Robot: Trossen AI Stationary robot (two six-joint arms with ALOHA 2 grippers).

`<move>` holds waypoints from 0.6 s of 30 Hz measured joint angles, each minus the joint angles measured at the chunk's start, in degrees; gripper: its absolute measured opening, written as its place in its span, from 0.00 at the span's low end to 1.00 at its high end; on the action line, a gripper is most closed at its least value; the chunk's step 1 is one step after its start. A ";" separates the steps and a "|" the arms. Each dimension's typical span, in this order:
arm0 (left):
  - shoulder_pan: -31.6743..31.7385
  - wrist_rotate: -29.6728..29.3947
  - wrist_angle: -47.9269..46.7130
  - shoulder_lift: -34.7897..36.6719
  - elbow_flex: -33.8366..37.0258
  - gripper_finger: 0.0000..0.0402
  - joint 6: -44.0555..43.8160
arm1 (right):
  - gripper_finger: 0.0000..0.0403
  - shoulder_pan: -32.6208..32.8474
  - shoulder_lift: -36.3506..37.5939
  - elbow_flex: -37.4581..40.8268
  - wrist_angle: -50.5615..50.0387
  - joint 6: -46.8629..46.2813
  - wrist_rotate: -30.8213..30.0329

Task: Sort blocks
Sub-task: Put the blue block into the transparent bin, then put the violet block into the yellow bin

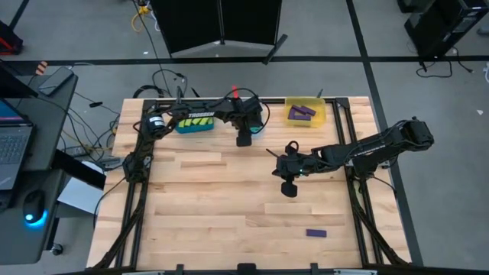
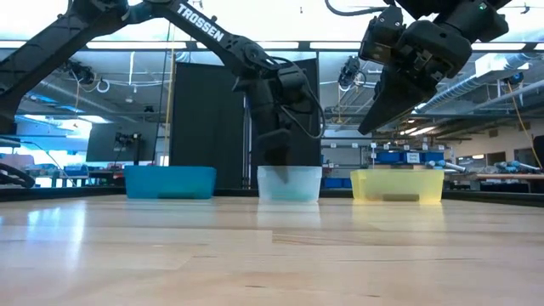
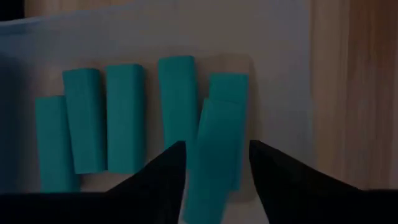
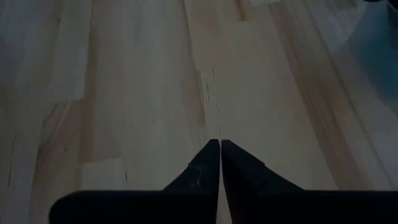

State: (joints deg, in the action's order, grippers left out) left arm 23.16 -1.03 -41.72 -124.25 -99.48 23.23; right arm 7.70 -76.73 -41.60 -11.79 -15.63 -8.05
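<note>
The table [image 1: 199,206] is pale wooden planks framed by a black metal rail, and most of its top lies bare. Along its far edge stand three bins: a blue bin [image 2: 169,181], a clear bin [image 2: 289,184] in the middle, and a yellow bin [image 1: 306,112] holding purple blocks [image 1: 302,112]. One more purple block [image 1: 316,233] lies alone near the table's near right corner, well apart from both arms.

The left gripper [image 3: 214,165] hangs over the clear bin with its fingers parted. A cyan block [image 3: 214,155] shows between the fingers, tilted and overlapping the cyan blocks [image 3: 124,118] lying side by side on the bin floor; whether the fingers touch it cannot be told.

The right gripper [image 4: 220,155] hangs above bare wood near the middle of the table, its fingers pressed together and holding nothing.

Around the table the floor is grey, crossed by dark lines. Cables [image 1: 164,80] trail behind the table's far left corner. A desk [image 1: 30,130] to the left carries a laptop [image 1: 11,141] and a mouse [image 1: 32,205]. A black panel [image 2: 208,123] stands behind the table; beyond it the low view shows a workshop with ceiling strip lights [image 2: 344,46], shelves and benches.
</note>
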 joint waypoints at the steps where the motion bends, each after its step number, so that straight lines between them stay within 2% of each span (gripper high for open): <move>1: 0.00 0.01 0.10 0.01 0.00 0.46 -0.57 | 0.07 0.00 0.00 0.00 0.00 0.06 0.00; 5: 0.00 1.36 0.21 1.09 0.00 0.46 -1.27 | 0.09 0.00 0.26 0.00 -0.53 0.17 0.00; 10: -0.22 4.80 6.65 5.31 2.97 0.37 -2.50 | 0.09 0.65 3.73 0.00 -3.83 0.19 -1.22; 14: -1.41 7.65 19.42 11.55 11.06 0.28 -4.00 | 0.07 2.39 8.04 0.00 -7.71 -0.45 -2.22; 18: -3.68 8.23 35.15 19.02 23.10 0.21 -5.66 | 0.02 4.97 10.08 0.00 -11.66 -2.58 -2.43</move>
State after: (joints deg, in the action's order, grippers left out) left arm 19.47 7.21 -6.56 -105.22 -76.38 17.56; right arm 12.67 -66.65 -41.60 -23.45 -18.21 -10.48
